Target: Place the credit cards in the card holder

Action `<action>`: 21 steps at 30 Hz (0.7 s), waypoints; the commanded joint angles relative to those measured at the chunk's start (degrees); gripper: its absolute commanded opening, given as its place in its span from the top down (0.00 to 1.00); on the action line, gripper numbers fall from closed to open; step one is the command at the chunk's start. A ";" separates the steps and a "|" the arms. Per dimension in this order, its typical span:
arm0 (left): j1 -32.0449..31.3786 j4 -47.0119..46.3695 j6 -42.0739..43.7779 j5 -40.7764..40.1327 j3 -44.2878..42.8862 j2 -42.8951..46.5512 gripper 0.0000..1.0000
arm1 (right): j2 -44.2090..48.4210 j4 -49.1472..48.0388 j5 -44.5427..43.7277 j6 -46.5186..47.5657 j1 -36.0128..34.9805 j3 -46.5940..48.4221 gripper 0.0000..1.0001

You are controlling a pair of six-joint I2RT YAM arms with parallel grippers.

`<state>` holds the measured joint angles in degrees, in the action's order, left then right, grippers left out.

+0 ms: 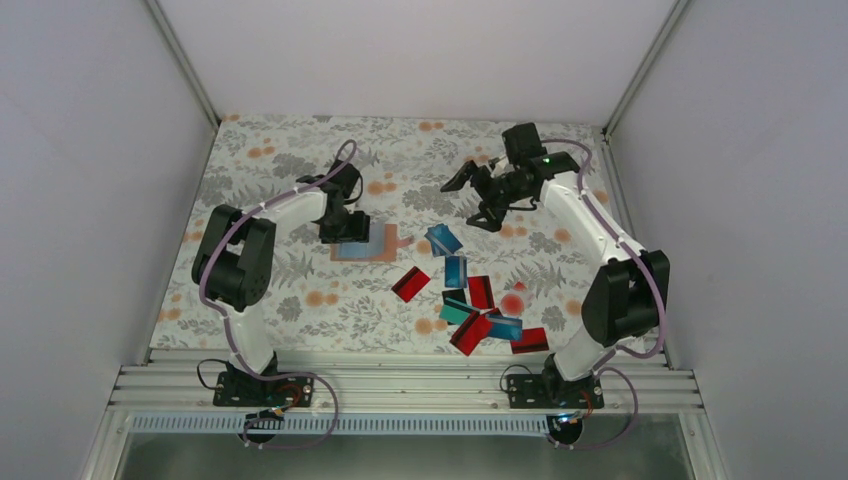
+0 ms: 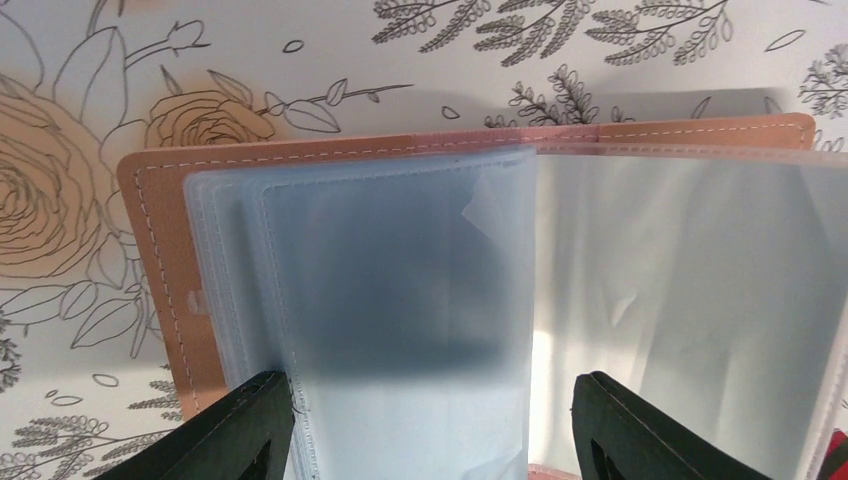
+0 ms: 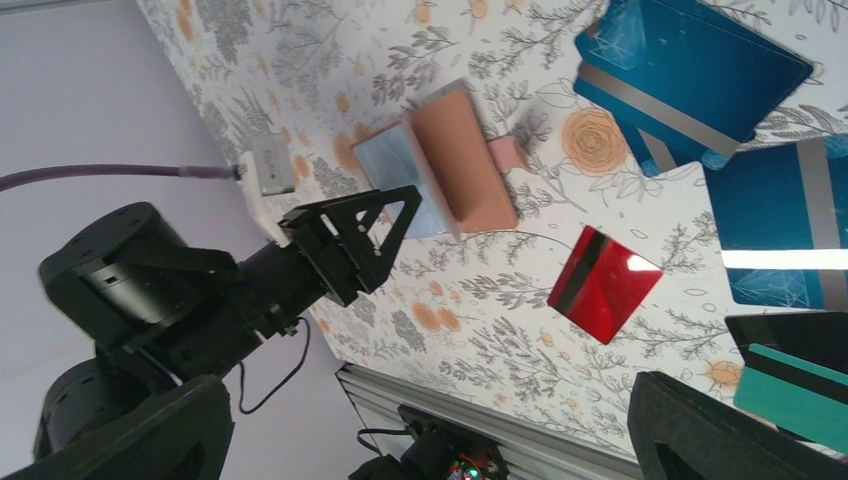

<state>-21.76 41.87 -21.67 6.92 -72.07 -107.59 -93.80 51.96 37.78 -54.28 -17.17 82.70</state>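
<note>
The card holder (image 1: 384,246) lies open on the floral cloth, its tan cover (image 2: 165,240) spread flat with clear plastic sleeves (image 2: 400,290) fanned up from it. My left gripper (image 1: 340,228) hangs right over it, open. In the left wrist view the left gripper (image 2: 435,430) straddles the raised sleeves: one finger touches their left edge, the other stands apart. No card shows in these sleeves. The credit cards (image 1: 470,300), red, blue and teal, lie scattered to the holder's right. My right gripper (image 1: 470,198) hovers open and empty above the table's middle; its wrist view shows a red card (image 3: 603,283) and blue cards (image 3: 690,70).
The metal rail (image 1: 400,385) with both arm bases runs along the near edge. White walls close in the table on three sides. The left arm's elbow (image 1: 235,260) stands at the left. A teal card (image 3: 800,400) lies by the right gripper's finger in its wrist view.
</note>
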 commanded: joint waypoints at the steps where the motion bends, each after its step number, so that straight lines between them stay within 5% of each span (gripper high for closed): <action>1: -0.03 -1.84 -0.56 4.10 0.28 -1.05 0.30 | 0.16 1.66 0.54 1.57 0.52 3.86 0.00; 21: -3.13 -1.91 -1.39 5.08 -3.11 -2.39 0.30 | 0.61 2.30 1.30 2.43 0.73 3.36 0.00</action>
<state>-23.86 39.88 -22.13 11.29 -73.38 -108.49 -93.80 53.45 38.37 -52.82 -16.80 85.62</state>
